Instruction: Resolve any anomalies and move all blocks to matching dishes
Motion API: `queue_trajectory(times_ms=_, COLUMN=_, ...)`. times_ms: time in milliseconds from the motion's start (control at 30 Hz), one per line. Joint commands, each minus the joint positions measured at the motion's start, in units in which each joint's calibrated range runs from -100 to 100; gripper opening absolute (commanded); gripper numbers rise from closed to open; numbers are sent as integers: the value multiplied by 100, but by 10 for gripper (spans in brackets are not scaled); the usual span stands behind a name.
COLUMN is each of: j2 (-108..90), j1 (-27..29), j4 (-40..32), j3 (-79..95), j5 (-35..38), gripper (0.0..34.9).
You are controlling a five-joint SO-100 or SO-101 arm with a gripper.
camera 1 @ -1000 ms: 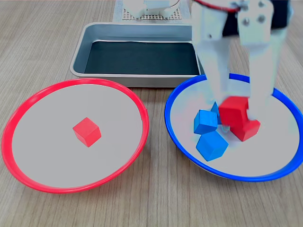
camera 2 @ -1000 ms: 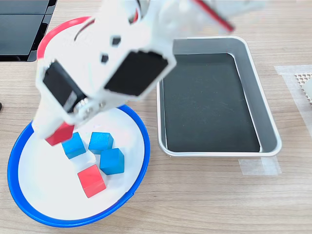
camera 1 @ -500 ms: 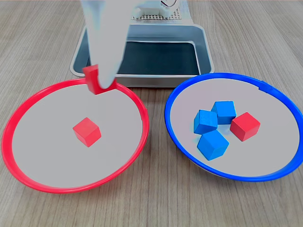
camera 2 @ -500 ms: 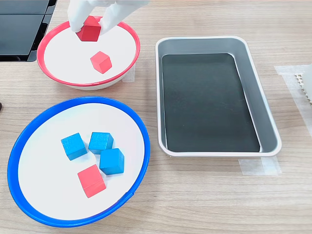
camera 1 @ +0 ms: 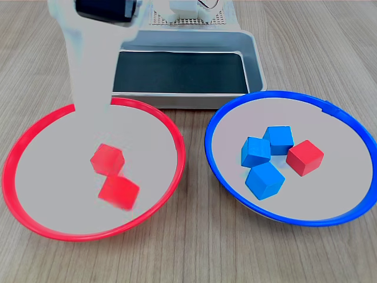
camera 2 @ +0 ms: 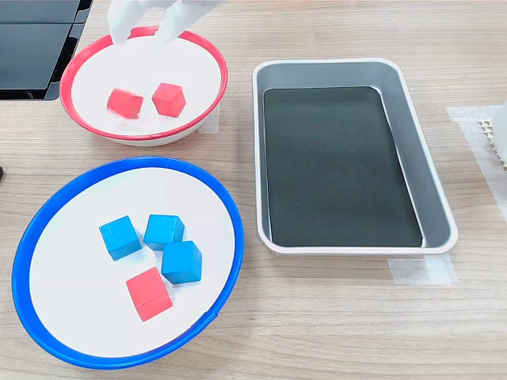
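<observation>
Small glossy red cubes (camera 1: 107,159) (camera 1: 119,192): two sitting in red-rimmed shallow dish (camera 2: 207,58), centre. Third red cube (camera 2: 149,293) lying in blue-rimmed dish (camera 2: 230,214) beside three blue cubes (camera 2: 165,231). White gripper (camera 2: 142,30) hovering over red dish's far rim, fingers parted, empty.

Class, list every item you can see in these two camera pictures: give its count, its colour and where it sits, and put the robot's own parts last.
Red blocks in red dish: two, red; the second looks blurred.
Red block in blue dish: one, red, beside the blue blocks.
Blue blocks: three, blue, clustered in the blue dish.
Red dish: one, red-rimmed, on the first exterior view's left.
Blue dish: one, blue-rimmed, on the first exterior view's right.
Tray: one, grey metal, dark bottom, holding nothing.
Table: one, wood-grain.
Gripper: one, white, open above the red dish.
</observation>
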Motion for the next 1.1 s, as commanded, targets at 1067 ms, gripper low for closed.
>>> queue_trajectory(times_ms=1067, j2=619, j1=-3289, j4=114, j3=-362, j5=-1460, gripper=130)
